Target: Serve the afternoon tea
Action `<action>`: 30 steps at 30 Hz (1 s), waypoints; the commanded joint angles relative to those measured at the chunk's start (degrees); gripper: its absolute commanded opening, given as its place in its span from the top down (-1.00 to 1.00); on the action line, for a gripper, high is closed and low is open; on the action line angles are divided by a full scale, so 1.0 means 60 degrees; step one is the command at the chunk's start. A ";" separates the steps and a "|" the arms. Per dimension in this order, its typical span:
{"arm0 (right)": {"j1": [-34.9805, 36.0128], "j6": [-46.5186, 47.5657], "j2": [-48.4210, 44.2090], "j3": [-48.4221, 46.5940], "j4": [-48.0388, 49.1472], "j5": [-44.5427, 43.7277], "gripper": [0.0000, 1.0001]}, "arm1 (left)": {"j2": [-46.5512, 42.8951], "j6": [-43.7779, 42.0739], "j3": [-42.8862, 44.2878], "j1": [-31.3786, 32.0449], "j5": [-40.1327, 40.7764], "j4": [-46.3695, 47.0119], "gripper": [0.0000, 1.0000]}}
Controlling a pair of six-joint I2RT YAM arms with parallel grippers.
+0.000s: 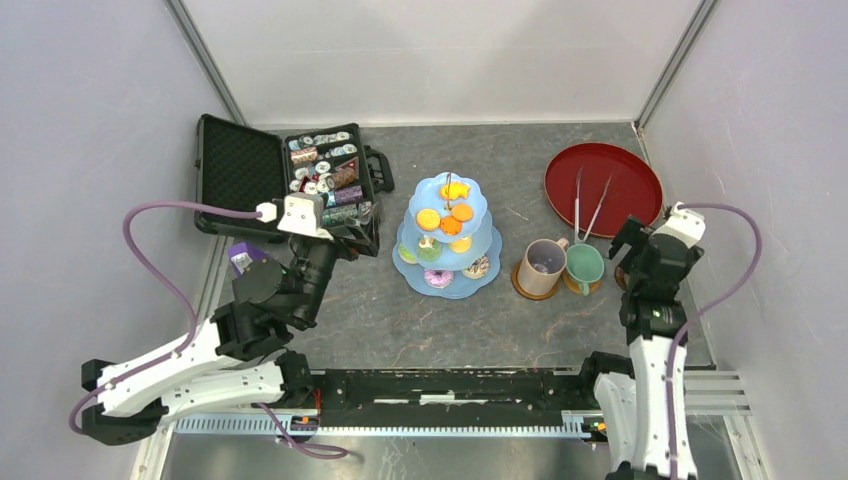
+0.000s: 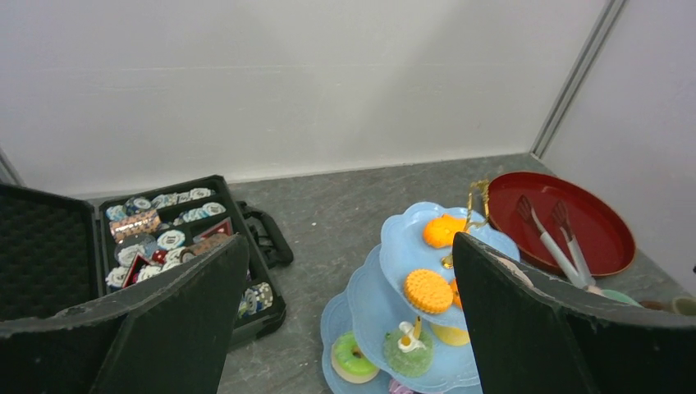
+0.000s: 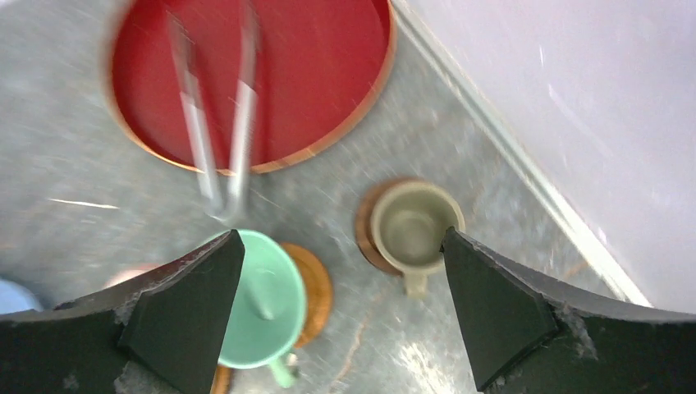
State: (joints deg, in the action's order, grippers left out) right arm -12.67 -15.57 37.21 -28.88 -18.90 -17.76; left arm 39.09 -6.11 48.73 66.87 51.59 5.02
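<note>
Donuts [image 1: 437, 277] sit on cake stand [image 1: 425, 195], tongs [image 1: 590, 205] in red tray [image 1: 630, 170]; left gripper [image 2: 349, 242] and right gripper [image 3: 341, 234] apart.

Soft, even light, bright throughout; only faint shadows beside the cake stand [image 1: 425, 196]. Top and left wrist views look crisp. The right wrist view is motion-smeared, tongs [image 3: 243, 123] streaking across the red tray [image 3: 328, 74].

Open black case [image 1: 240, 172] of poker chips [image 1: 325, 165], metal tongs [image 1: 590, 205] on round dark-red tray [image 1: 632, 165], grey tabletop [image 1: 400, 325]
</note>
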 commanded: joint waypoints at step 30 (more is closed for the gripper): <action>-0.0042 0.0104 -0.3250 -0.6591 0.0027 0.4676 -0.96 | 0.0573 -0.0924 0.5996 -0.0040 -0.1356 -0.3362 -1.00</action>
State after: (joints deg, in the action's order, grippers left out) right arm -12.64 -12.82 19.33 -70.02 -22.15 10.50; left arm 42.57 -8.80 83.50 66.87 44.36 -13.85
